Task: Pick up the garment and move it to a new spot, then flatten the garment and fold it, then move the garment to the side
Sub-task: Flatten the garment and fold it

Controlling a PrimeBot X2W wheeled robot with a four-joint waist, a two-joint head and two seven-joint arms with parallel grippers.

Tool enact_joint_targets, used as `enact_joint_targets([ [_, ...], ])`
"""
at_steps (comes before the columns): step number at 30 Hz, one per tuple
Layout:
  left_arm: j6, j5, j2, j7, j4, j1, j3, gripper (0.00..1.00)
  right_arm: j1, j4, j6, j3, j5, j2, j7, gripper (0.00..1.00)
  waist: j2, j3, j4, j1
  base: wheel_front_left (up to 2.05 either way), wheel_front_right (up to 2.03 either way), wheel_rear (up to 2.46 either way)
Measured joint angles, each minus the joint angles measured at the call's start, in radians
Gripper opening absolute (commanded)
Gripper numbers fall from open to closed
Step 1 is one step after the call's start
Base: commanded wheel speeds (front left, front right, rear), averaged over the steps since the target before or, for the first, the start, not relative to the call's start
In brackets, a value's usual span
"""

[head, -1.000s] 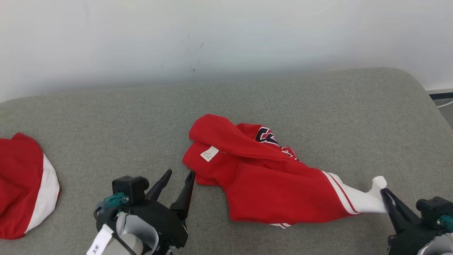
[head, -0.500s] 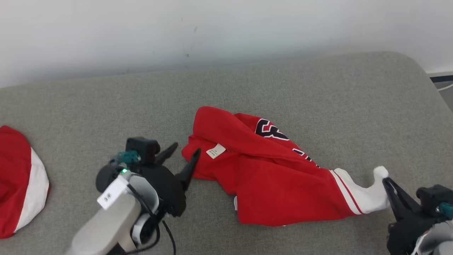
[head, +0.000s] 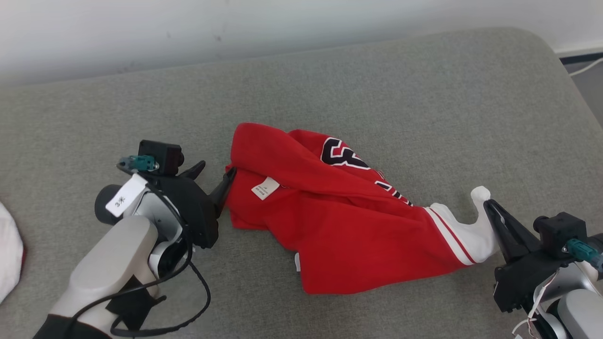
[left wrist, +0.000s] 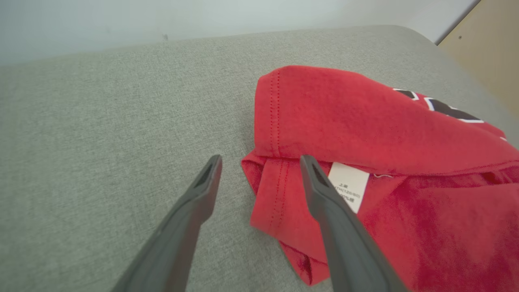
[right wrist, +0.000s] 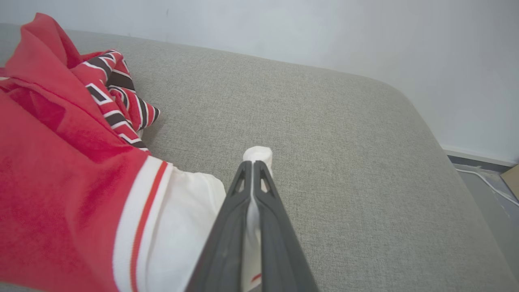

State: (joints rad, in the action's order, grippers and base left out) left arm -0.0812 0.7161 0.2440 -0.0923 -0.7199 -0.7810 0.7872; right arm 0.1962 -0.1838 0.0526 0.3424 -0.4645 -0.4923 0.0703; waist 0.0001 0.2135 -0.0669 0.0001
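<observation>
The garment (head: 348,221) is a red shirt with black-and-white lettering and a white sleeve, lying crumpled mid-surface. My left gripper (head: 217,167) is open at its left corner. In the left wrist view that gripper (left wrist: 260,159) has the red hem corner between its fingers, the right finger over the garment (left wrist: 365,121) beside a white label (left wrist: 348,184). My right gripper (head: 487,203) is shut on the white sleeve end (head: 471,235) at the right. The right wrist view shows that gripper (right wrist: 252,162) pinching white cloth of the garment (right wrist: 61,182), a tuft poking past the tips.
The grey padded surface (head: 377,84) runs back to a pale wall. Its right edge rounds off to the floor, where a cable (head: 584,66) lies. Another white-edged cloth (head: 7,254) lies at the far left. A wooden panel (left wrist: 486,52) stands beyond the far corner.
The head camera has tipped down and shifted. My left gripper has reached forward to the garment's left corner, still open. The right gripper keeps its hold on the sleeve.
</observation>
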Motion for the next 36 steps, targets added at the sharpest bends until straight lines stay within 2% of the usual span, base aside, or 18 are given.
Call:
enact_joint_targets([
  [14, -0.034, 0.001, -0.053, -0.004, -0.153, -0.086, 0.026, 1.0, 0.04, 0.019, 0.0, 0.019, 0.011, 0.017, -0.005, 0.0, 0.0, 0.07, -0.047, 0.0001, 0.0, 0.0, 0.0],
  [15, -0.034, 0.001, -0.056, -0.004, -0.162, -0.09, 0.028, 0.8, 0.04, 0.018, 0.0, 0.019, 0.011, 0.017, -0.005, 0.0, 0.0, 0.071, -0.048, 0.0001, 0.0, 0.0, 0.0],
  [17, -0.035, 0.0, -0.059, 0.004, -0.172, -0.092, 0.032, 0.0, 0.04, 0.019, 0.0, 0.02, 0.011, 0.018, -0.005, 0.0, 0.0, 0.075, -0.049, 0.0, 0.0, 0.0, 0.0],
  [26, -0.043, -0.003, -0.085, 0.042, -0.218, -0.128, 0.055, 0.0, 0.039, 0.002, 0.001, 0.016, 0.011, 0.018, 0.0, 0.0, 0.0, 0.071, -0.034, 0.0, 0.0, 0.0, 0.0],
  [36, -0.044, -0.025, -0.098, 0.15, -0.262, -0.176, 0.059, 0.0, 0.039, -0.036, 0.0, 0.011, 0.01, 0.019, 0.016, 0.0, -0.0001, 0.04, 0.004, -0.0001, 0.0, 0.0, 0.0],
])
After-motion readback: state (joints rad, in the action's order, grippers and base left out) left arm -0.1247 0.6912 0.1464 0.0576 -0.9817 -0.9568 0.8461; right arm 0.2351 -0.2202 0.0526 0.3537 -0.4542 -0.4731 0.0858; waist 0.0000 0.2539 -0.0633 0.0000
